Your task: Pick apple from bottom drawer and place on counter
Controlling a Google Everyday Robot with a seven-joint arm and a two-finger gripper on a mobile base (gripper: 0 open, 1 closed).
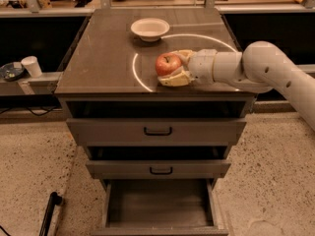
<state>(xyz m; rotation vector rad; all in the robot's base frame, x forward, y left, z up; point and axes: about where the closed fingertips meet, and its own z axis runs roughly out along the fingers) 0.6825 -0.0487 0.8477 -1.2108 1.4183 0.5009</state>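
The red apple (168,64) with yellowish patches is held between the pale fingers (174,79) of my gripper (173,67). The gripper is shut on it, low over the dark glossy counter (103,58), near the left arc of the white ring (137,70). I cannot tell whether the apple touches the surface. My white arm (256,68) reaches in from the right. The bottom drawer (158,205) stands pulled open below, its grey floor bare.
A white bowl (150,29) sits at the back of the counter. Two upper drawers with black handles (157,131) are slightly open. A paper cup (32,66) stands on a ledge at left. A black rod (49,211) lies on the speckled floor at lower left.
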